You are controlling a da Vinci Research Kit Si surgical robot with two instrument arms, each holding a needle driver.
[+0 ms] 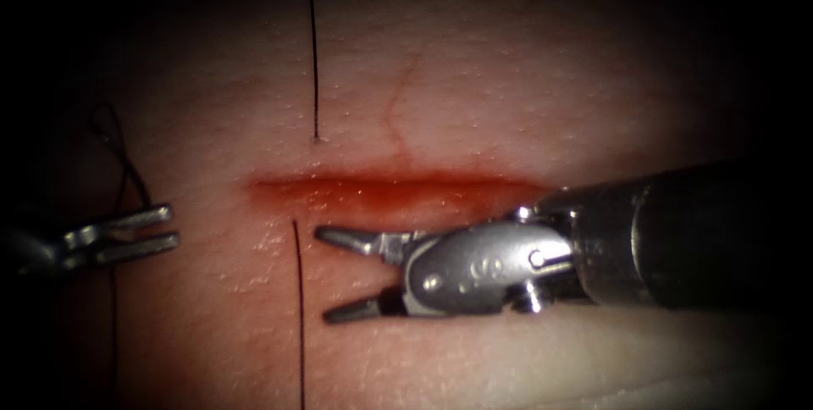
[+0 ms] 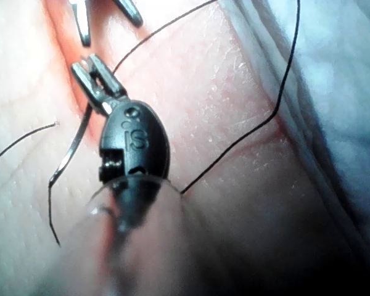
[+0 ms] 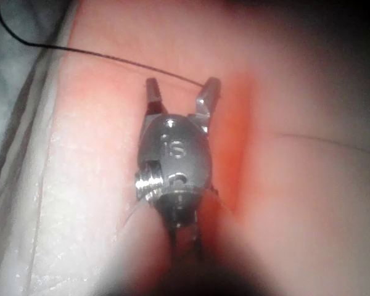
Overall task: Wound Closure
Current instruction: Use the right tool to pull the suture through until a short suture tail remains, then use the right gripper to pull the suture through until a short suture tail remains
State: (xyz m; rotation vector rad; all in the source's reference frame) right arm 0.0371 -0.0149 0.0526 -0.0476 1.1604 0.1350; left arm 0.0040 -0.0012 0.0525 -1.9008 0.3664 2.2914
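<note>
Two steel grippers | left gripper grips curved needle | right gripper spread, empty

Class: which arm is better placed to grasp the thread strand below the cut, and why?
Right, probably. The right tool is open and empty beside that thread below the cut. The left tool, left of the cut, is shut on the needle away from its thread end, out of the tissue.
</note>
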